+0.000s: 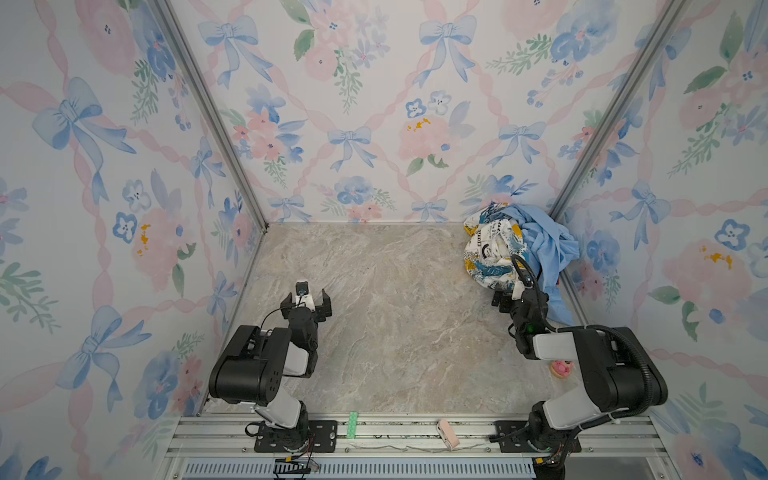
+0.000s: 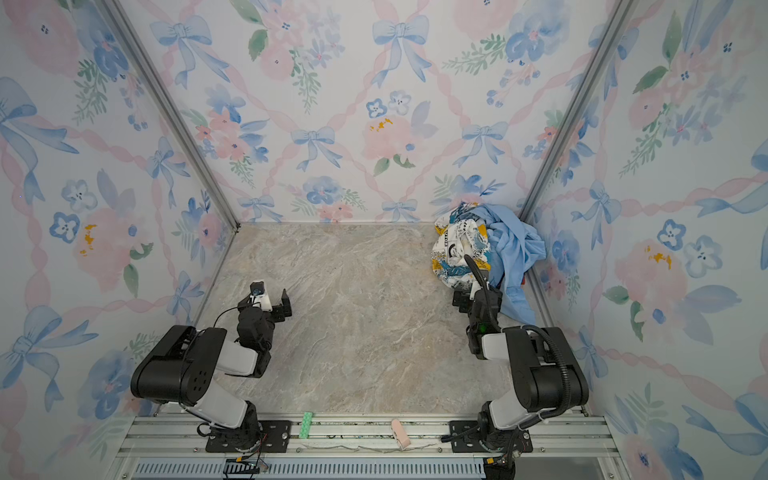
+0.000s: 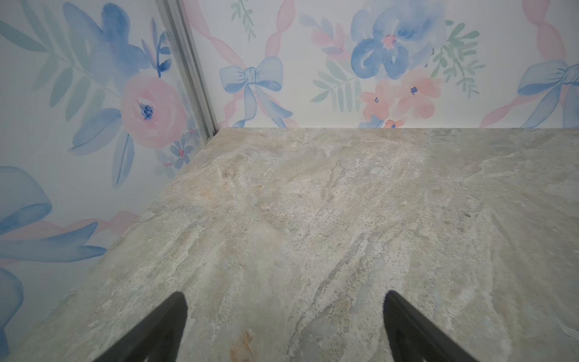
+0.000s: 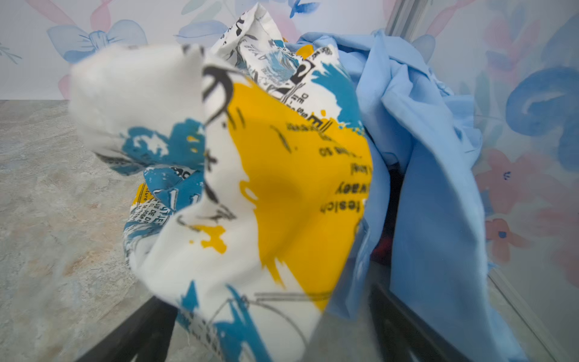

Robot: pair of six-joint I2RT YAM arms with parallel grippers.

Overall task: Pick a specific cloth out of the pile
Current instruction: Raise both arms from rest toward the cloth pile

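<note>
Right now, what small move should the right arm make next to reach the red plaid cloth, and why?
Probably ease the right gripper toward the dark gap between the printed cloth and the light blue cloth, where a red sliver of the plaid cloth shows. Printed fabric sits between its open jaws, so closing now would likely take the wrong garment.

the cloth [image 4: 383, 246] is mostly buried in the pile [image 1: 519, 245]; only a red-and-dark sliver shows in the gap between the printed cloth [image 4: 266, 188] and the light blue cloth [image 4: 438, 203]; the printed cloth's nearest fold is a white blur in the right wrist view; lower right in a top view, a pink thing [image 1: 562, 368] sits half behind the arm [image 1: 598, 365], too small to tell
</note>
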